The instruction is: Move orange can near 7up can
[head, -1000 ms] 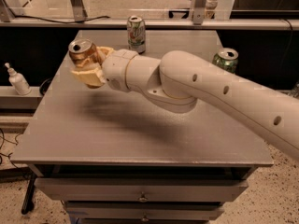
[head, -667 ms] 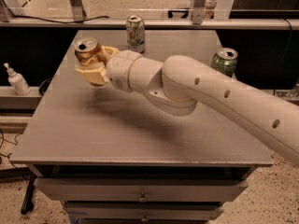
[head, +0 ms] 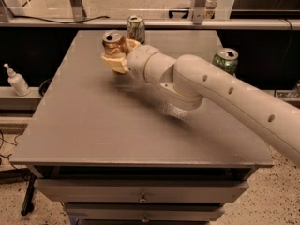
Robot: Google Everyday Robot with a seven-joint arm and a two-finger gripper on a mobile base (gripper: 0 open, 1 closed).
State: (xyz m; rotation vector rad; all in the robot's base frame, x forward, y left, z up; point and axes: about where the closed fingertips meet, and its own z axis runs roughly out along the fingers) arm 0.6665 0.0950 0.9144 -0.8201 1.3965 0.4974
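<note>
My gripper (head: 116,56) is shut on the orange can (head: 114,42), an orange-gold can with a silver top, and holds it upright above the far left part of the grey table (head: 93,125). The 7up can (head: 136,29), white-silver with green lettering, stands at the table's far edge, a short way behind and to the right of the held can. The two cans are apart. My gripper hides the lower part of the 7up can.
An all-green can (head: 225,61) stands at the table's right edge, beside my arm. A white pump bottle (head: 17,81) sits on a low shelf to the left of the table. A rail runs behind the far edge. Drawers are under the front edge.
My gripper has carried the orange can to the right and farther back, closer to the 7up can. The other cans have not moved.
</note>
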